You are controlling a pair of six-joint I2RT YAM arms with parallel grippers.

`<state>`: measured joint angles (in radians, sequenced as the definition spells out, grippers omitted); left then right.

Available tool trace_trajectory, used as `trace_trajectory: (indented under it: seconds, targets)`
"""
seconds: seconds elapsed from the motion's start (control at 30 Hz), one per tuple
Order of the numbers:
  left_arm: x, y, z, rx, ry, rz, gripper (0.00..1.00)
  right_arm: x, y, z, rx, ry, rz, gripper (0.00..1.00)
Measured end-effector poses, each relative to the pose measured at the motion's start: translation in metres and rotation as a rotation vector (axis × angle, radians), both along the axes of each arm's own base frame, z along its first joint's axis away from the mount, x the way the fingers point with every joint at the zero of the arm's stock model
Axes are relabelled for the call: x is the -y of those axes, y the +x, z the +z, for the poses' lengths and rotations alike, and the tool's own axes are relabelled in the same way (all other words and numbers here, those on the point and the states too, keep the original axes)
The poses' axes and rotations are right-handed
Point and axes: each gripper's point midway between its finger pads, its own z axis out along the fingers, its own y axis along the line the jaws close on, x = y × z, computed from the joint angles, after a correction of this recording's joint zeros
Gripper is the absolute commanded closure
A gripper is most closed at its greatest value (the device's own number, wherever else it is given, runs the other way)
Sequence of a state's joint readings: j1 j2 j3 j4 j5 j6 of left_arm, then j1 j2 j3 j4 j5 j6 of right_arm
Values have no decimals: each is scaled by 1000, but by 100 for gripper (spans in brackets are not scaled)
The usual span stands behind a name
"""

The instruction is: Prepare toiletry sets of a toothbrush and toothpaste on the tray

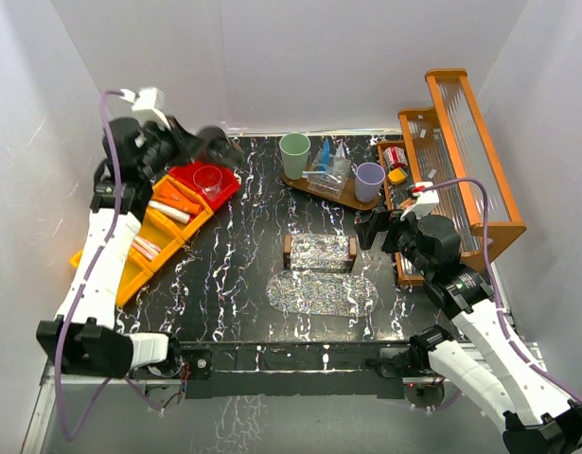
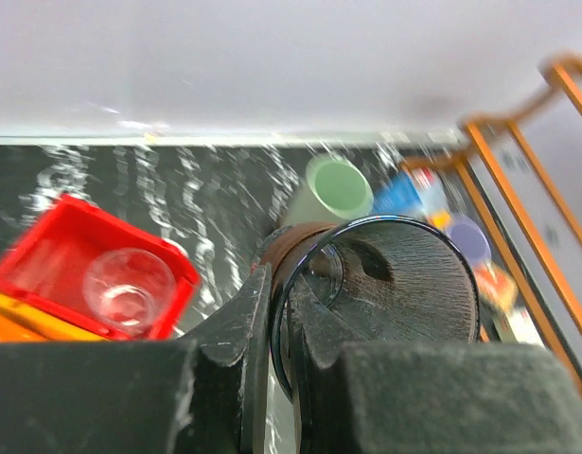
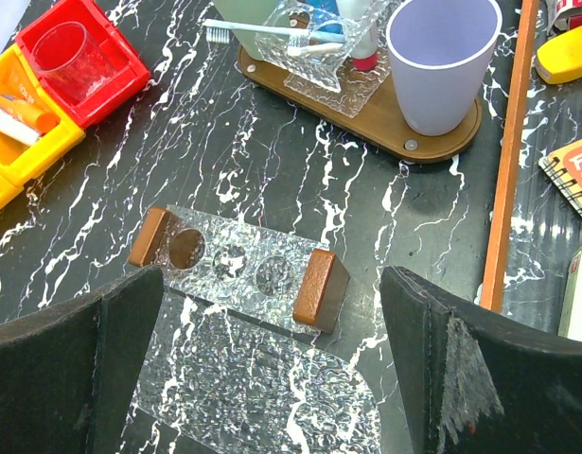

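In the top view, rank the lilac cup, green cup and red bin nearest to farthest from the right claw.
1. Lilac cup, just beyond the right claw, right end of the tray.
2. Green cup, left end of the tray.
3. Red bin, far left.

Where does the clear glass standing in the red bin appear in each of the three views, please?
Top external: the clear glass is at upper left, inside the red bin.
Left wrist: it is at lower left, in the same bin.
Right wrist: it is in the top left corner.
Shared landmark: the lilac cup, to the right of the glass in all three views.
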<state>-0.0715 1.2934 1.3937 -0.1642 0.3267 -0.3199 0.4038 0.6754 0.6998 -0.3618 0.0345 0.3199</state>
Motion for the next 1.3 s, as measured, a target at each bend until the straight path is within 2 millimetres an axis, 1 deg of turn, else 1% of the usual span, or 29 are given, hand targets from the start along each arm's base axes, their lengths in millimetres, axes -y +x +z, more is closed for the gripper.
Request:
trace_trajectory:
  seconds: [0.03,0.13,0.2,0.27,0.33,0.4,0.43,0.5,0.63,0.77,0.9,1.07,1.2,1.3]
  targets:
    - [15,-13,-8,-8,11,-62,100,0,0,0,0,1,0,2]
    - [62,-55,-42,-59,66,-252,100,0,0,0,-1,4,-1,2]
    - [93,-87,-67,-104,106,-381,100,0,0,0,-2,5,-1,2]
    - [118,-123,-89,-152,133,-506,100,-1,0,0,-3,11,-3,2]
    - [133,-154,-109,-200,146,-589,100,-1,0,1,-3,18,-4,2]
    - [139,-176,-123,-235,155,-630,100,-2,0,2,-3,24,-3,2]
    - [141,-186,-129,-255,162,-644,100,-2,0,2,-3,28,-4,2]
    - [147,-199,-139,-289,185,-658,100,-2,0,2,-3,31,-5,2]
    - [164,-214,-163,-335,284,-671,100,-1,-1,5,6,35,-6,2]
    - [176,-221,-192,-382,385,-672,100,1,-2,9,22,39,-12,2]
    - [177,-214,-208,-394,434,-631,100,4,-3,12,35,40,-25,2]
    - [173,-205,-219,-393,465,-582,100,7,-6,17,55,42,-33,2]
    - [174,-204,-230,-400,470,-579,100,8,-6,18,58,39,-37,2]
    - [173,-205,-242,-413,476,-577,100,9,-6,18,58,37,-42,2]
